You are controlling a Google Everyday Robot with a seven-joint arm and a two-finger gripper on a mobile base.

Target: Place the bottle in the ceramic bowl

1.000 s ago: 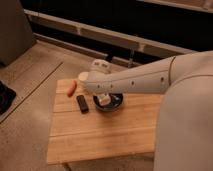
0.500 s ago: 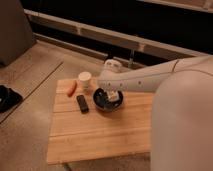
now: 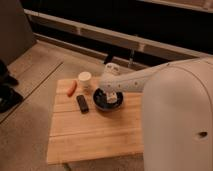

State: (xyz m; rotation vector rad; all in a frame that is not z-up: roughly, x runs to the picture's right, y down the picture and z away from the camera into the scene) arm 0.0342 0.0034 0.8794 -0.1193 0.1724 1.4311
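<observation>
Bowl (image 3: 107,101) and bottle (image 3: 112,95) sit together toward the middle of the wooden bench (image 3: 95,132), a little nearer its far edge than its near one. The bowl is round, shallow and glossy dark, and the whitish bottle is inside it, its pale body showing above the dark rim. The robot's white arm (image 3: 135,80) reaches in from the right side and bends down over the bowl, so the gripper (image 3: 111,93) hangs right at the bottle, within the bowl's rim. From where I stand I cannot tell whether the gripper has hold of the bottle or has let go; the two pale shapes run into each other.

Just beside the bowl, toward the left edge of the bench, a flat black bar (image 3: 82,103) lies on the planks, close to the bowl but apart from it. Behind the bar, near the far left corner, a white cup (image 3: 84,80) stands upright, and a small orange-red piece (image 3: 72,88) lies next to it, closer to the left edge. The robot's bulky white body (image 3: 180,125) covers the right end of the bench.
</observation>
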